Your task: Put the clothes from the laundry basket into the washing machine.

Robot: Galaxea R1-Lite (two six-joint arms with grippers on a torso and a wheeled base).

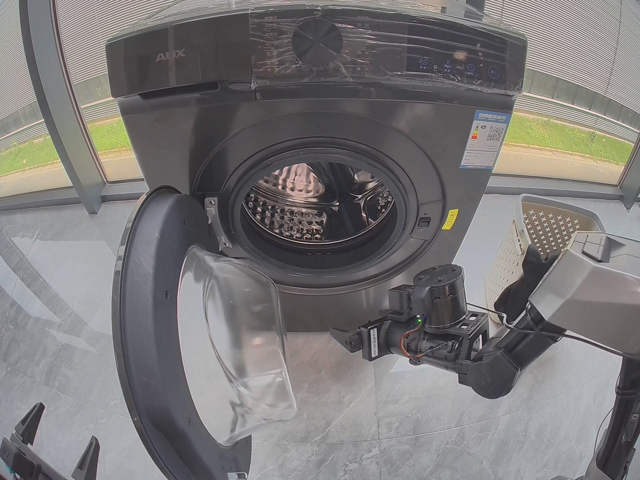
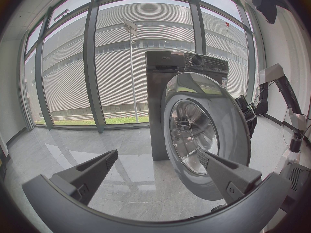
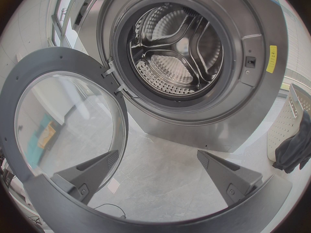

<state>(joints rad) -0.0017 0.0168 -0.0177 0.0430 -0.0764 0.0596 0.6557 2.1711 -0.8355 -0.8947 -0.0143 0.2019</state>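
The dark grey washing machine (image 1: 313, 135) stands in front of me with its round door (image 1: 167, 341) swung open to the left. Its drum (image 3: 178, 49) shows bare metal. A white perforated laundry basket (image 1: 553, 225) stands on the floor to the right of the machine, and a dark garment (image 3: 293, 146) hangs over its rim. My right gripper (image 3: 155, 159) is open and holds nothing. It hovers low above the floor in front of the machine, below the drum opening, left of the basket (image 3: 288, 120). My left gripper (image 2: 155, 157) is open and holds nothing, low at the left beyond the door.
The open door (image 3: 64, 114) juts out over the floor between my two arms. Grey marble floor (image 1: 373, 421) lies bare in front of the machine. Tall window frames (image 1: 60, 101) stand behind it.
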